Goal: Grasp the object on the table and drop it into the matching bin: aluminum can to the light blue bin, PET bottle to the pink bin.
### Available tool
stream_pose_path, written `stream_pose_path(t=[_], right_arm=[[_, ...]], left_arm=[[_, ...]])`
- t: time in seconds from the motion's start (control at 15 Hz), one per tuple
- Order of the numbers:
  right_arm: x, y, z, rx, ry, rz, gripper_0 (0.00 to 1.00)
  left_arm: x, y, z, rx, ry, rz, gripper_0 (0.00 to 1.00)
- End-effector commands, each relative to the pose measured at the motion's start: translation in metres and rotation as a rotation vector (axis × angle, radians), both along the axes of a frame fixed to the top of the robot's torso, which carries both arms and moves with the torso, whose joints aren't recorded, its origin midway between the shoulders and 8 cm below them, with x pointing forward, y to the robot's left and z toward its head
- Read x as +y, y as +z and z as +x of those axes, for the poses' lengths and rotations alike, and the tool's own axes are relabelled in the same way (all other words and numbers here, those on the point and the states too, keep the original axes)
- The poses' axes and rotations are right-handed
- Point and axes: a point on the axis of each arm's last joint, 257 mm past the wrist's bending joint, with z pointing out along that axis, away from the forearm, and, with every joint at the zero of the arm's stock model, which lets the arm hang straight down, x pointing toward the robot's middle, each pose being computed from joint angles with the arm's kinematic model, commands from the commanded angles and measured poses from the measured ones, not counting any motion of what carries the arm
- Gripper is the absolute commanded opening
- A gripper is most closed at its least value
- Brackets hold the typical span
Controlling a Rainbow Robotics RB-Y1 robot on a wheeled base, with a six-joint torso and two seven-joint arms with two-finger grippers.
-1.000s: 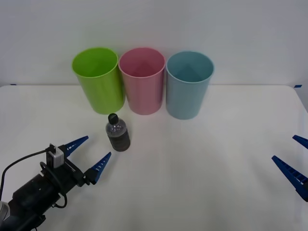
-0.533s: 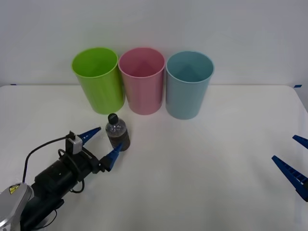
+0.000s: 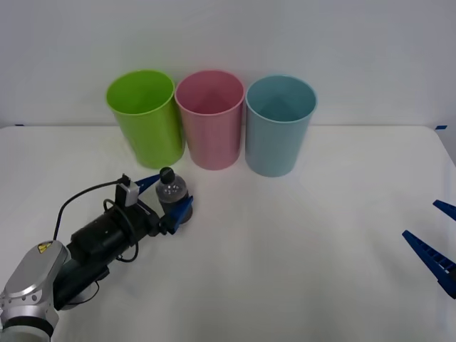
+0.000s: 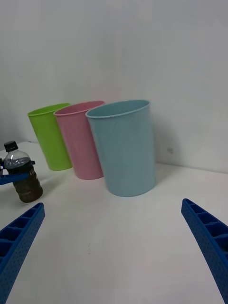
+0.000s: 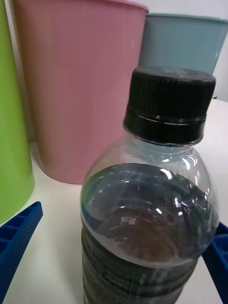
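**Blue fingers now bracket the bottle**

Blue ribbed fingers of the left gripper (image 3: 165, 194) have slid forward over the last second, from well short of the PET bottle (image 3: 173, 194) to either side of it. One finger (image 3: 148, 181) sits on the far side, at about cap height in the front view, the other (image 3: 182, 208) on the near side across the dark lower body. They are spread, not yet clamped: from the left wrist, the bottle (image 5: 149, 204) stands between the two blue tips at the corners, with bench showing on one side, so I judge no squeeze has begun.

The bottle stands upright on the white bench (image 3: 299, 235), just ahead of the fingers' roots and near the foot of the pink bin (image 3: 210, 120), which lies beyond the fingertips. The lime green bin (image 3: 146, 117) and light blue bin (image 3: 280, 125) flank it.

That shift means the approach looks done; closing on the bottle seems the step in hand, then a lift and carry to the pink bin.

Off at the far side of the bench, the right gripper (image 3: 436, 242) waits with its fingers wide apart.
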Motion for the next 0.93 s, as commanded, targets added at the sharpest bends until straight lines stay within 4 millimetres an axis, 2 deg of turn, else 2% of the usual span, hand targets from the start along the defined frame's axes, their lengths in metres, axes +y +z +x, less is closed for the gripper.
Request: stream_pose_path(t=[0.07, 0.53, 0.6, 0.67, 0.73, 0.8, 0.93], right_arm=[[0.0, 0.0, 0.0, 0.0, 0.0, 0.0, 1.0], [0.0, 0.0, 0.0, 0.0, 0.0, 0.0, 1.0], [0.0, 0.0, 0.0, 0.0, 0.0, 0.0, 1.0], [0.0, 0.0, 0.0, 0.0, 0.0, 0.0, 1.0], [0.0, 0.0, 0.0, 0.0, 0.0, 0.0, 1.0], [0.0, 0.0, 0.0, 0.0, 0.0, 0.0, 1.0], [0.0, 0.0, 0.0, 0.0, 0.0, 0.0, 1.0]], left_arm=[[-0.0044, 0.0, 0.0009, 0.001, -0.005, -0.005, 1.0], [-0.0072, -0.0004, 0.0009, 0.003, -0.004, -0.009, 1.0], [-0.0066, -0.0005, 0.0011, 0.002, -0.003, -0.007, 0.68], [-0.0074, 0.0, 0.0009, -0.002, -0.005, -0.003, 0.22], [-0.0073, -0.0009, 0.0008, -0.003, -0.006, 0.002, 0.05], [-0.0073, -0.0009, 0.0008, -0.006, -0.006, 0.005, 0.0], [-0.0074, -0.0003, 0.0009, -0.009, -0.006, 0.008, 0.0]])
